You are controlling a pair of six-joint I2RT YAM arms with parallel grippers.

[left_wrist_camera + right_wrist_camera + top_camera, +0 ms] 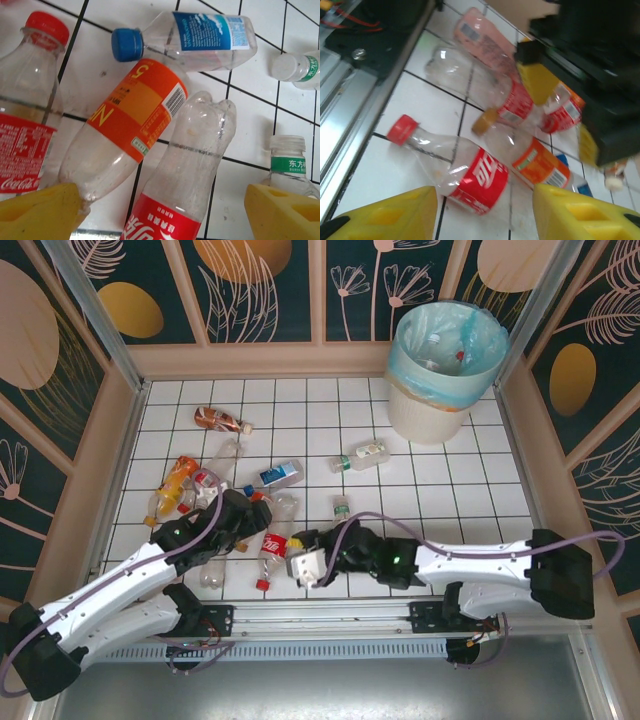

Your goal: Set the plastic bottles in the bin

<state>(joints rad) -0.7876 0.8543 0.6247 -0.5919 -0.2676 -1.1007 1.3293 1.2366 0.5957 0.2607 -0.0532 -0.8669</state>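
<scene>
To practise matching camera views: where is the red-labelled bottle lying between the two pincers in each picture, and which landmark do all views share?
Top external: red-labelled bottle low centre, red cap toward the arm bases.
Left wrist: bottle bottom centre, base pointing up.
Right wrist: bottle lower centre, red cap at left.
Shared landmark: the white tiled table with dark grid lines.
</scene>
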